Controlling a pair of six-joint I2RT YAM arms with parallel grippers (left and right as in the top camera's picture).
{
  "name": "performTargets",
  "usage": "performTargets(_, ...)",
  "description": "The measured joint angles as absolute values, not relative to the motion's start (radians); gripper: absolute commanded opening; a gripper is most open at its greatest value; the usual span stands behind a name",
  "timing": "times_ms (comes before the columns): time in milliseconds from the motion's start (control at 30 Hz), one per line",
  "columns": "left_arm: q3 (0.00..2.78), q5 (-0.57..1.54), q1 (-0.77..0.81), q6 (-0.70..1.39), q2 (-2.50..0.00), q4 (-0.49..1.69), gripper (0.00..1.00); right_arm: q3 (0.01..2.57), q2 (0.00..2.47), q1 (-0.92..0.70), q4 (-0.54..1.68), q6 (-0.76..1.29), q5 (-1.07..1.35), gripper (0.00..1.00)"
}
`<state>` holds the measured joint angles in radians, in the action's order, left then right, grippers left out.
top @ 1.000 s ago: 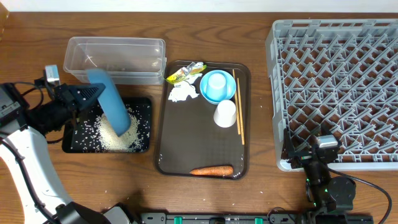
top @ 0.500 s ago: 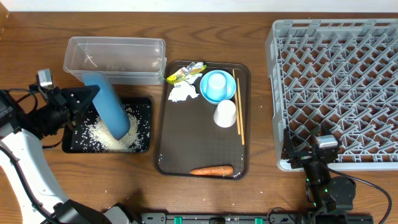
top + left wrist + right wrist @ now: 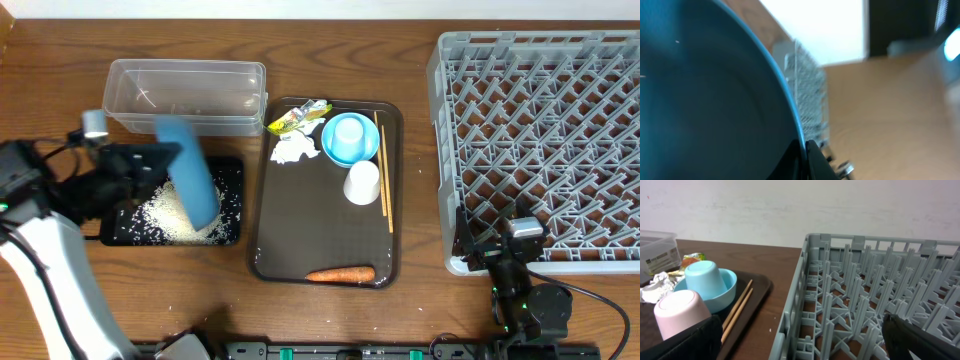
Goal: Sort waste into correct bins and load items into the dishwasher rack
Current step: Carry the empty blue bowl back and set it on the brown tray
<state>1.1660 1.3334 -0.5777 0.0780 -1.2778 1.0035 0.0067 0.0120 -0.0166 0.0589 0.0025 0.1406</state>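
Left gripper (image 3: 166,156) pinches dark-blue bowl (image 3: 196,186) (seemingly its rim).

1. Two bowls: one dark-blue bowl (image 3: 190,170), one light-blue bowl (image 3: 345,157).
2. Two cups: white cup (image 3: 362,182), light-blue cup (image 3: 350,132).
3. Two chopsticks (image 3: 384,175).
4. One carrot (image 3: 340,273), one wrapper (image 3: 298,118), one napkin (image 3: 294,149).
5. One clear tub (image 3: 200,95), one black tray (image 3: 232,170), one brown tray (image 3: 300,230), one rack (image 3: 540,140).

You are at a lab-style robot bench: a robot arm (image 3: 40,250) works at a wooden table (image 3: 420,200) set against a plain white wall (image 3: 790,205). Kitchen props are laid out on it, a dish rack (image 3: 540,130) and a serving tray (image 3: 310,230) of tableware.
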Motion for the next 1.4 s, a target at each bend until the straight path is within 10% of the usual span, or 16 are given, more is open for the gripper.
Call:
performTargets(767, 1.168, 0.311, 0.559, 0.42, -1.306, 0.797, 0.06, 0.007, 0.013, -0.017, 0.059, 0.002, 0.141, 0.99)
performTargets(1400, 1.168, 0.202, 0.657, 0.471, -1.64, 0.693, 0.16, 0.007, 0.013, -0.017, 0.059, 0.002, 0.141, 0.99)
